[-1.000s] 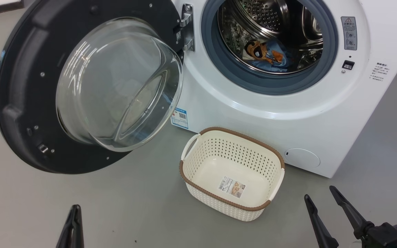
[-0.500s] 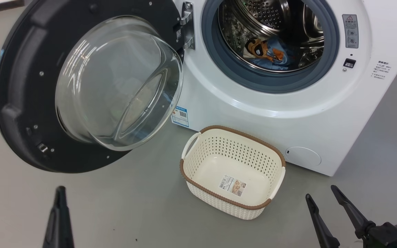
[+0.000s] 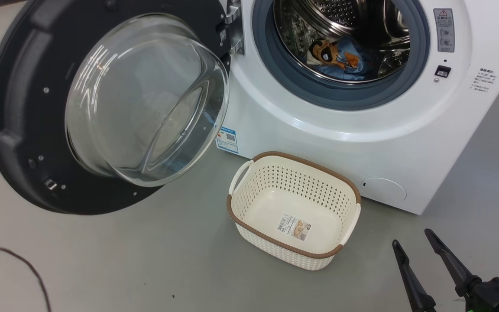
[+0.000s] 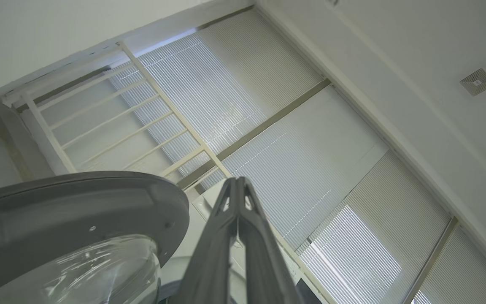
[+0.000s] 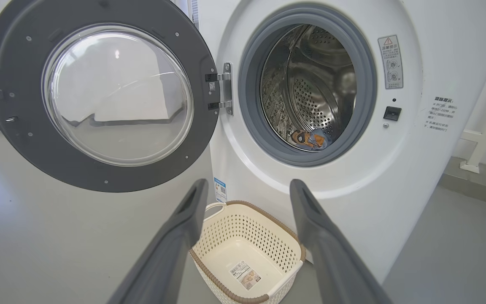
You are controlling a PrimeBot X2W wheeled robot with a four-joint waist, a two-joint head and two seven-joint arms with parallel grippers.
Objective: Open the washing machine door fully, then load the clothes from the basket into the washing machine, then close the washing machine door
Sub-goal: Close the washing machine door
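The washing machine (image 3: 319,130) stands with its door (image 3: 11,108) swung wide to the left, glass bowl facing me. The clothes (image 3: 338,58), light blue with orange-brown prints, lie low inside the steel drum; the right wrist view shows them too (image 5: 310,138). The basket (image 3: 297,184) sits empty on the floor before the machine, a paper label on its bottom. My right gripper (image 3: 411,237) hovers open and empty to the basket's right, aimed level at the machine's front. My left gripper (image 4: 236,182) is shut on nothing, pointing up beside the door's rim (image 4: 78,202).
Grey floor (image 3: 145,260) spreads in front of and left of the basket. A thin dark cable (image 3: 33,271) curls in the lower-left corner of the head view. Window blinds (image 4: 310,147) and a white railing (image 4: 99,118) lie beyond the left gripper.
The left gripper's fingers have slid out of the head view at the lower left, and a cable shows there now. The whole picture has shifted slightly, so the camera moved. The right gripper holds still.
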